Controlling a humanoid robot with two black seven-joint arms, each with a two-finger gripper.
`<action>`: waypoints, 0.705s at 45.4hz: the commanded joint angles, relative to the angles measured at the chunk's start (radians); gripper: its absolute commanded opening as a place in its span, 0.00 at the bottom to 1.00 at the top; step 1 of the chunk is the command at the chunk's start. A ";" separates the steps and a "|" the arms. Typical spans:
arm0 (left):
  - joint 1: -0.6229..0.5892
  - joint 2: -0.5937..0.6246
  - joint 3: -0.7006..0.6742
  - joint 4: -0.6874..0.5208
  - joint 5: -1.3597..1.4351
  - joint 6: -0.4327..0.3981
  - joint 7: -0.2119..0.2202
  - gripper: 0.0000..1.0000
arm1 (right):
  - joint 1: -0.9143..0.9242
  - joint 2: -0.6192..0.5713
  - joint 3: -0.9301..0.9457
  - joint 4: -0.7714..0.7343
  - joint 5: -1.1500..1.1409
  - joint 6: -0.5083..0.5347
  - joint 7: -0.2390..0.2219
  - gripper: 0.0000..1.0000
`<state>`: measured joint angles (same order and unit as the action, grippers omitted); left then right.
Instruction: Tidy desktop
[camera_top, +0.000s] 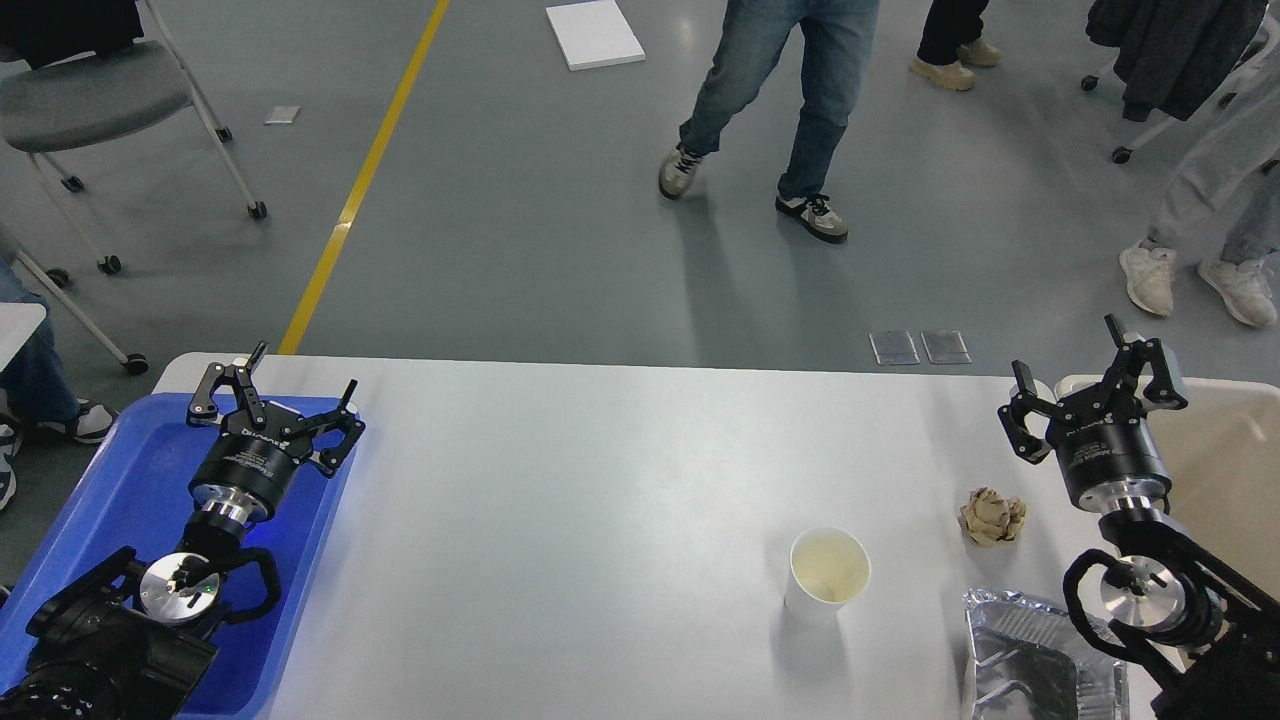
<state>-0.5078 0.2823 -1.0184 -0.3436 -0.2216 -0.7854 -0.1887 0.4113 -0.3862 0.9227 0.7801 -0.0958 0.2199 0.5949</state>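
Note:
The white desktop (560, 520) fills the lower half of the head view. On its right part stand a white paper cup (828, 575), upright and empty, a crumpled brown paper ball (992, 516) and a foil tray (1035, 660) at the near edge. My left gripper (275, 385) hangs open over the blue tray (120, 490), holding nothing. My right gripper (1090, 385) is open too, empty, just right of the paper ball and at the edge of the beige bin (1230, 460).
Beyond the table's far edge people stand on the grey floor, one in jeans (780, 110) near the middle. A wheeled chair (90, 100) is at far left. A yellow floor line (360, 190) runs diagonally.

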 joint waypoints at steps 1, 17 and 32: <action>0.000 0.000 0.001 0.000 0.001 0.000 -0.002 1.00 | -0.009 -0.010 0.004 -0.002 -0.001 0.000 0.000 1.00; 0.000 0.000 0.000 0.000 0.001 0.000 0.000 1.00 | -0.002 -0.008 0.007 -0.005 -0.001 -0.001 0.000 1.00; 0.000 0.000 0.001 0.000 0.001 0.000 0.000 1.00 | 0.003 -0.008 0.007 -0.012 -0.001 -0.004 0.000 1.00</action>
<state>-0.5077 0.2823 -1.0179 -0.3436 -0.2211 -0.7854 -0.1890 0.4100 -0.3940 0.9291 0.7721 -0.0966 0.2180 0.5954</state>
